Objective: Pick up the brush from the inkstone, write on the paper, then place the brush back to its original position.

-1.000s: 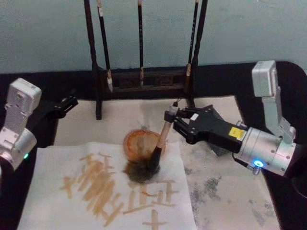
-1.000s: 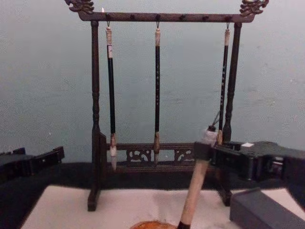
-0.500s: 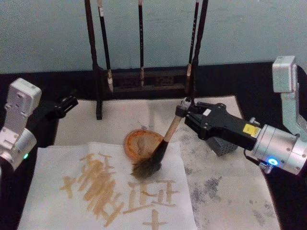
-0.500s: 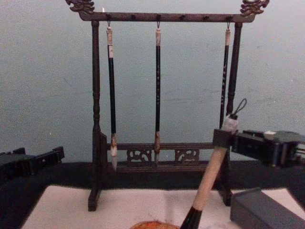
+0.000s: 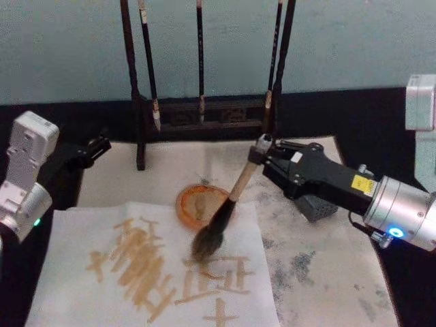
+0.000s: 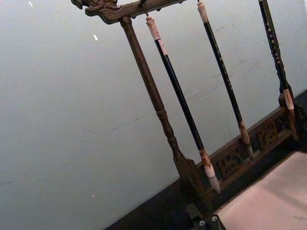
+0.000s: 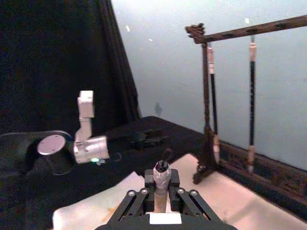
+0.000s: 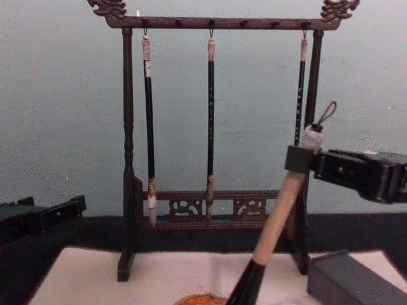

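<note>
The right gripper's (image 5: 261, 154) jaws clamp the brush (image 5: 230, 199) at its top. It slants toward seven o'clock, bristles over the paper (image 5: 75, 272) at the inkstone's (image 5: 196, 202) six o'clock. Held that high, it could swing and smear the strokes. The left gripper (image 5: 94, 147) is parked at nine o'clock.

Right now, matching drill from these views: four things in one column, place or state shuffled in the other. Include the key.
Things:
1. brush
2. paper
3. left gripper
4. thin black brushes

Place or state:
A. hanging from the wooden rack
B. tilted, fingers of the right gripper shut near its top end
C. lying flat, marked with tan strokes
D. idle at the left, off the sheet

Pairs: 1-B, 2-C, 3-D, 4-A
</note>
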